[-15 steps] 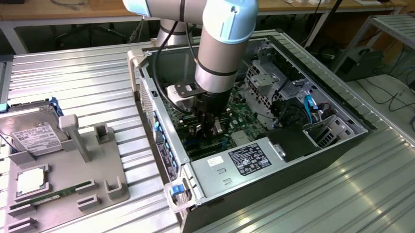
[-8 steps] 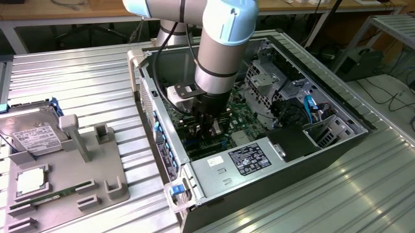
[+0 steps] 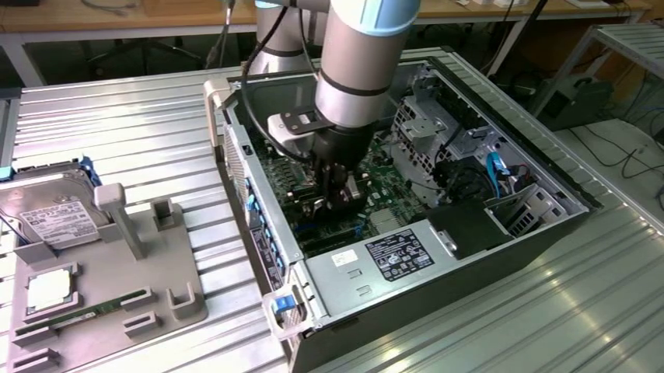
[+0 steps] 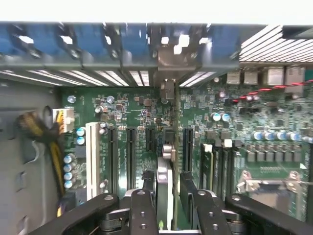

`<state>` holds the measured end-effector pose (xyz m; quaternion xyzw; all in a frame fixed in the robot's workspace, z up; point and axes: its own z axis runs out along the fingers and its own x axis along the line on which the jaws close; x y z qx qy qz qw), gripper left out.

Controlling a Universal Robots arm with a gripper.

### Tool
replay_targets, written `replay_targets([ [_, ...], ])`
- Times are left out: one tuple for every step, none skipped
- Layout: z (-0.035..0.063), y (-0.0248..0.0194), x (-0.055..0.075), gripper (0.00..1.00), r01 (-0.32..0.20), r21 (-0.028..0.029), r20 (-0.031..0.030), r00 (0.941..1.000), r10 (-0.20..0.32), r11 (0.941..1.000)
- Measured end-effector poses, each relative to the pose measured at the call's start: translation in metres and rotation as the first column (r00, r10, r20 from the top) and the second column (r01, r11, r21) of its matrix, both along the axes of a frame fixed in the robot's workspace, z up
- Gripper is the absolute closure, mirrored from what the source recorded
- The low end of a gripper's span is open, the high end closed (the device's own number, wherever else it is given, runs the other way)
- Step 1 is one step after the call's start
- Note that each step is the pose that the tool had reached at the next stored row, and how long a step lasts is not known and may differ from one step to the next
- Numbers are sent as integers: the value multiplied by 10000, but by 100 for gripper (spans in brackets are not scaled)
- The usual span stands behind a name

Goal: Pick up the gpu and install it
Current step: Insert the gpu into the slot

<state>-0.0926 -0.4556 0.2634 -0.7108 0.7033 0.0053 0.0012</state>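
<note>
While gripper [image 3: 334, 203] sits deep inside open computer case [image 3: 539, 167], gpu [image 4: 165, 188] stands edge-on between fingers [image 4: 145, 208], lower edge down at motherboard [image 4: 274, 142] slots, bracket end toward rear wall; pick-up done, card at slot, full seating not confirmable; fingers flank card, jaws look slack, firm grip or release: cannot tell; count: one arm, one gpu, one case; on grey fixture tray [image 3: 155, 299] outside: one hard drive [image 3: 52, 217], one cpu, one memory stick [image 3: 78, 317]
</note>
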Motion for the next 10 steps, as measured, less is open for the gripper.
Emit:
replay_targets([
  [38,1,0,65,0,0,1,10000,0,10000],
  [90,3,0,65,0,1,3,10000,0,10000],
  [133,5,0,65,0,-2,2,10000,0,10000],
  [184,8,0,65,1,-3,3,10000,-1,10000],
  [226,10,0,65,1,-5,4,10000,-1,10000],
  [261,12,0,65,0,-9,3,10000,0,10000],
  [261,12,0,66,0,-6,5,10000,0,10000],
  [260,12,0,73,0,-6,5,10000,0,10000],
  [260,12,0,73,0,-6,5,10000,0,10000],
  [260,12,0,73,0,-6,5,10000,0,10000],
])
